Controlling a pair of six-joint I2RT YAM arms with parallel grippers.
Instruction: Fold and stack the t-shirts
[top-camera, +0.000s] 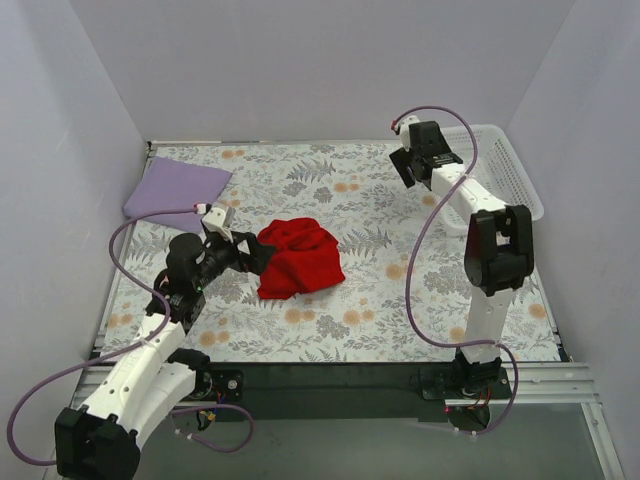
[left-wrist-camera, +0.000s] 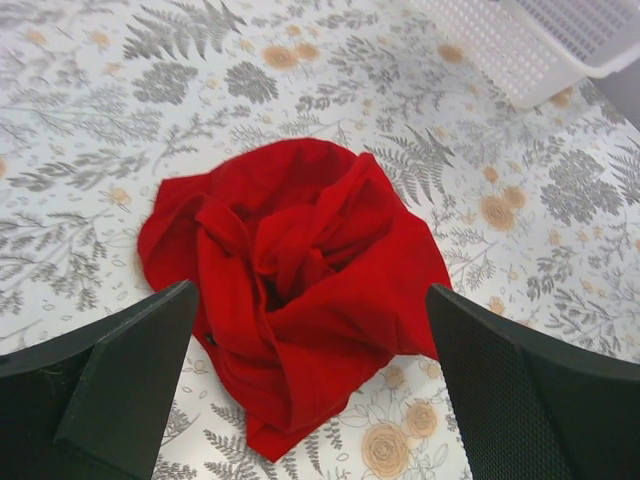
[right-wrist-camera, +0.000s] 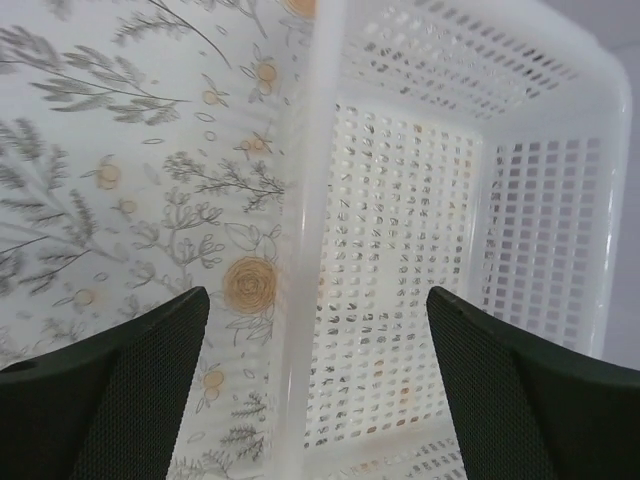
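L gripper (left-wrist-camera: 310, 290) wide open, empty, at red shirt (left-wrist-camera: 300, 220).

Red t-shirt (top-camera: 297, 258); lilac t-shirt (top-camera: 173, 190); white basket (top-camera: 505, 170); grey-floral tablecloth (top-camera: 370, 310).

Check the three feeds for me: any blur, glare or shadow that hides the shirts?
Top external: evenly lit and sharp, red shirt and lilac shirt both clear, only soft shadows. Left wrist: red folds crisp, dark shadow only inside the creases. Right wrist: basket bright, slightly washed out, no shirt in view.
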